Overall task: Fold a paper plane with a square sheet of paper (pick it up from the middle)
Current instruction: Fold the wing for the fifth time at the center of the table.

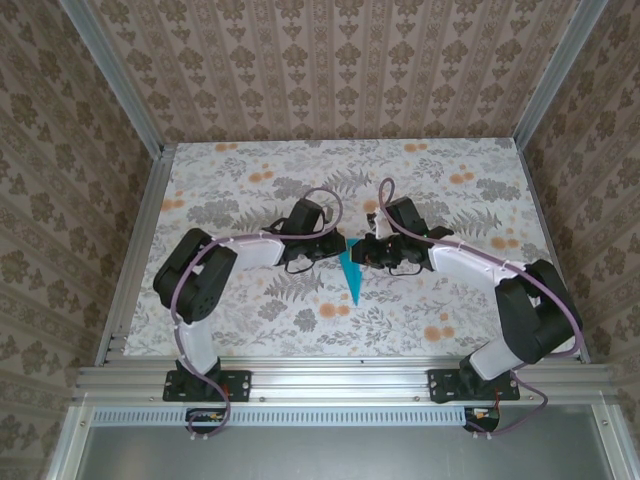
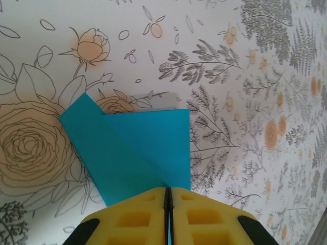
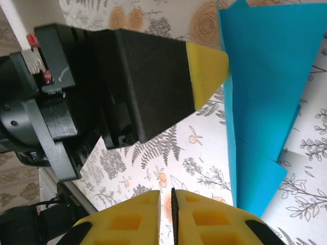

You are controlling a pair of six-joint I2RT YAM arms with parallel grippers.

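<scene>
Teal square sheet of paper (image 1: pixel 352 278), already creased into a narrow pointed shape, sits at the middle of the floral table (image 1: pixel 230 180) between the two grippers. In the top view its long axis runs from far to near, with the sharp tip aimed at the near edge. The left gripper (image 2: pixel 168 191) is nearly closed at it, but not gripping it. In the left wrist view the yellow pads almost meet along a thin seam and the blue sheet (image 2: pixel 138 148) fans out straight ahead of them, with one folded flap lying over the other. In the right wrist view that same left gripper (image 3: pixel 207 69) comes in from the left, its yellow tip against the sheet's edge. The right gripper (image 3: pixel 166 193) has its fingers drawn almost together with only a slit between them, and nothing is visible in the slit. The sheet (image 3: pixel 265 102) lies off to the right of those fingers and runs away from the camera, so it is beside the jaws, not between them. Both grippers are near, but neither has a hold. My judgement is that the next crease depends on the right gripper (image 1: pixel 368 252) shifting sideways onto the sheet's long edge while the left gripper (image 1: pixel 330 247) holds steady. Whether the tip touches the table I cannot tell
</scene>
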